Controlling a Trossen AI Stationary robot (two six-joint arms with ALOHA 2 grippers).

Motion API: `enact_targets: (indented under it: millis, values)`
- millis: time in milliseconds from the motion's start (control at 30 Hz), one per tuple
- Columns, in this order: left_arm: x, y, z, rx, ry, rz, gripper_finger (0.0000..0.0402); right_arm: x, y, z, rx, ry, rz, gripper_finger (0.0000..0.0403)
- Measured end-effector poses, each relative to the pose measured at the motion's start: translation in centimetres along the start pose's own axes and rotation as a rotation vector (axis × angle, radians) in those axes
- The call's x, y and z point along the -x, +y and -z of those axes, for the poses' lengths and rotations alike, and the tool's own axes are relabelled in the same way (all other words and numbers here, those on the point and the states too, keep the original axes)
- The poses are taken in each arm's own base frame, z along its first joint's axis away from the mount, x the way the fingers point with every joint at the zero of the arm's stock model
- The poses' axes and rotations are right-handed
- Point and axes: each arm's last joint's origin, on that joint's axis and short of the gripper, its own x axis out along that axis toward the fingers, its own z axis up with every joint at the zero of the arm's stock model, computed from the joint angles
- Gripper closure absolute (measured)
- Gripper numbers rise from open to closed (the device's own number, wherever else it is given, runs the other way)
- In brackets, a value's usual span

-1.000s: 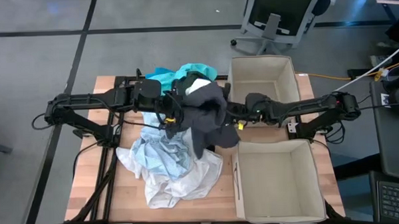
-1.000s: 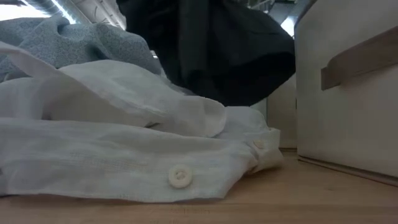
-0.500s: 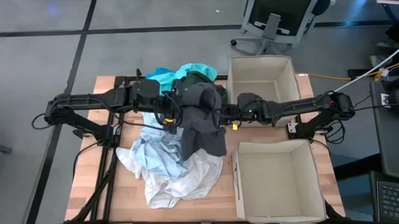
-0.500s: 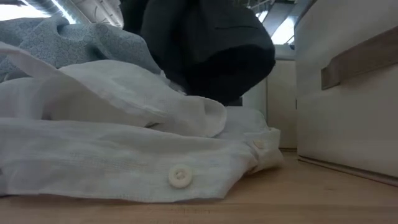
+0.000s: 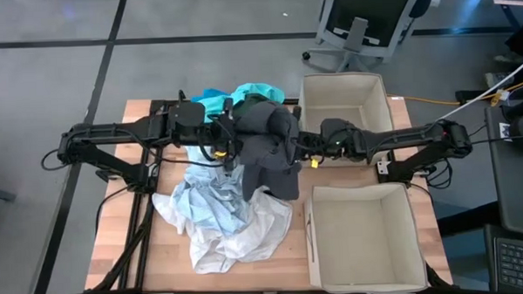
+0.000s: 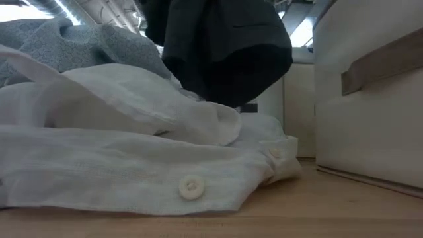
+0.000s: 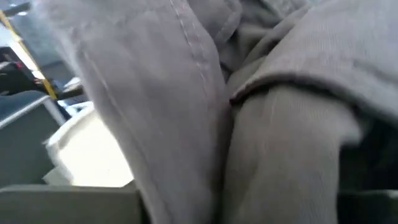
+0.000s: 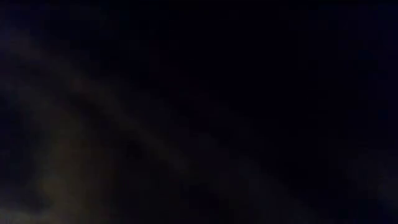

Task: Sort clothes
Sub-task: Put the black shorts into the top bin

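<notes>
Overhead, a dark grey garment [image 5: 266, 151] hangs bunched in mid-air between the two arms, above the middle of the wooden table [image 5: 117, 248]. Hanging between both grippers, so neither set of fingertips shows. Left gripper [image 5: 231, 148] buried under the near side of the cloth, coming in from the left; cannot tell whether its fingers stand apart or together. Right gripper [image 5: 295, 150] pushed into the far side of the same cloth, reaching across from the right, just in front of the rear beige fabric box [image 5: 305, 106]; cannot tell its fingers either, nor whether it truly pinches the fabric. Left wrist view filled with grey folds and a stitched seam. Right wrist view nearly all dark. Below the hanging piece, a pale blue garment [image 5: 213, 201] and a white buttoned shirt [image 5: 247, 235] lying crumpled on the table, touching each other. Behind the arms, a teal garment [image 5: 233, 96] heaped at the back edge. Second beige fabric box [image 5: 323, 276] at the front right, just beside the white shirt. From table height, dark cloth dangling clear above the white shirt.
</notes>
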Motion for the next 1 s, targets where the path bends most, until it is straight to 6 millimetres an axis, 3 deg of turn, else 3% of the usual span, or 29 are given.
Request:
enact_targets:
  millis: [200,500,800,1000]
  values:
    - [2.4,0.7,-0.3,-0.041,0.036,-0.105,0.0212,1.4,-1.5,-1.4,0.012,-0.015,0.106,0.0361]
    - [5.4,1.6,0.0,-0.018,0.144,-0.274,0.0214,5.3,-5.2,-3.9,0.04,-0.032,0.304,0.036]
    - [4.7,0.9,2.6,0.027,0.26,-0.25,0.0215,10.9,-10.5,-4.8,0.088,0.059,0.575,0.036]
    - [3.4,-0.1,5.4,0.054,0.306,-0.241,0.0215,13.8,-11.8,-4.0,0.078,0.198,0.602,0.0356]
